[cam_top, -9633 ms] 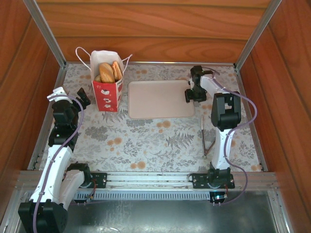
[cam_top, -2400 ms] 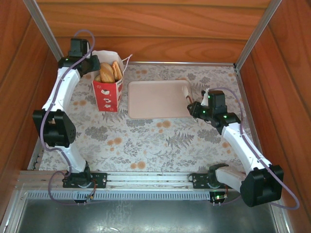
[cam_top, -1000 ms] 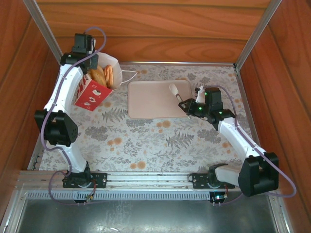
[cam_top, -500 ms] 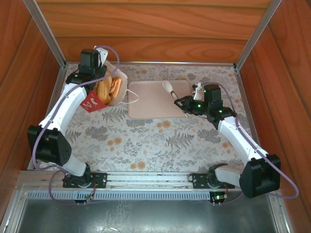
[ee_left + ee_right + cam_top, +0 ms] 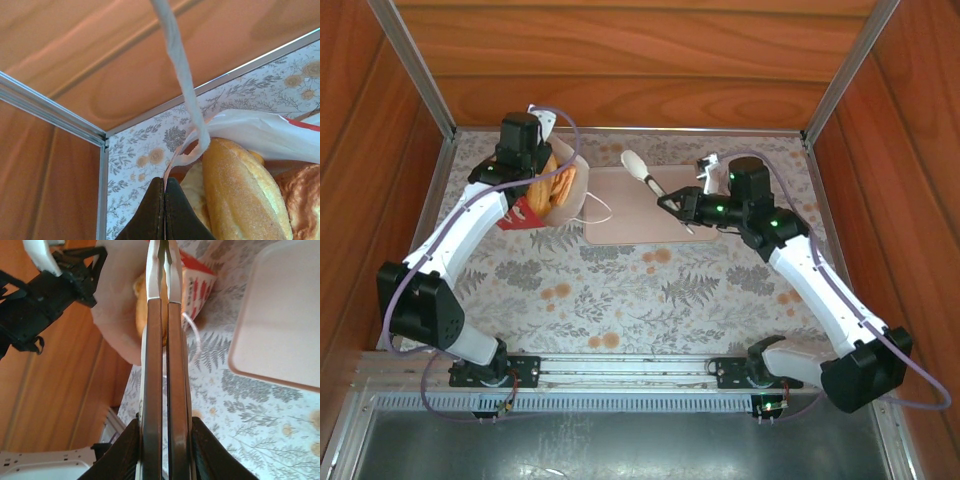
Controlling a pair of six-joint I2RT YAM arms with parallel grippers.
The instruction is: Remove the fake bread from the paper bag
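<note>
My left claw (image 5: 164,186) is clamped shut on the rim of the paper bag (image 5: 520,214), which sits tipped over at the upper left of the overhead frame. All the fake bread (image 5: 240,190) I can see is inside it, crowding the mouth. My right claw (image 5: 165,440) grips closed tongs (image 5: 161,340), aimed at the bag across the pink tray (image 5: 630,222). So nothing's out yet, I'd say.
</note>
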